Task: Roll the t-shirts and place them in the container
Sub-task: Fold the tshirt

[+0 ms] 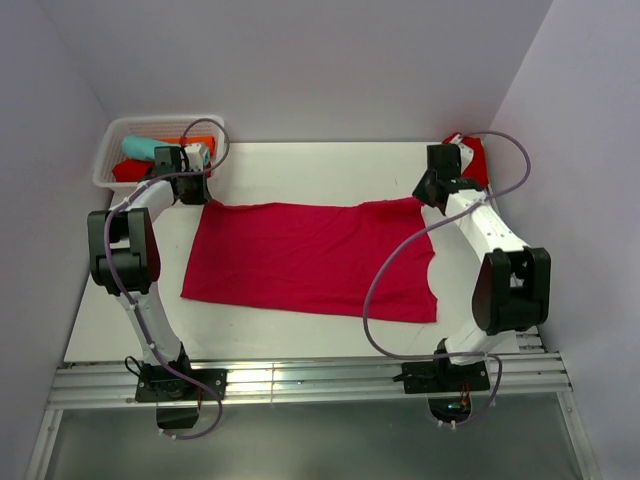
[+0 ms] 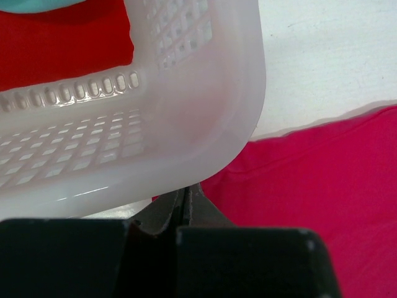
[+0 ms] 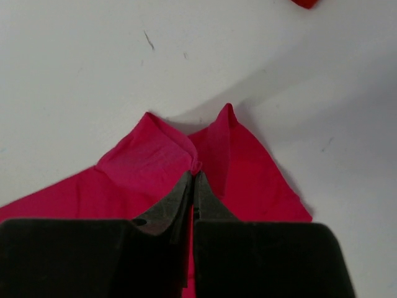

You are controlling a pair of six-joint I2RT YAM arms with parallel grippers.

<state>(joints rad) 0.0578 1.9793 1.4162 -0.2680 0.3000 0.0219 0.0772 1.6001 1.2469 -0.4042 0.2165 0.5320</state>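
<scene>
Your crimson tee (image 1: pixel 310 258) lies spread flat on the white surface (image 1: pixel 320 165), your left end effector (image 2: pixel 187 191) pinched closed on its far-left corner beside the basket (image 2: pixel 205 143), your right end effector (image 3: pixel 193 177) pinching its far-right corner.

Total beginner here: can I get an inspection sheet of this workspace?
Surface: white table, faintly marked.
Job's things: crimson t-shirt spread flat, unrolled; teal cloth and red cloth in white basket, far left; scarlet cloth, far right corner.
Clutter: nothing seen.
Claws: right claw shut, pinching the shirt's far right corner; left claw shut at its far left corner.
Cables: purple cables loop along both arms; right one crosses over the shirt.
Surroundings: pale walls; metal rails at near edge.
</scene>
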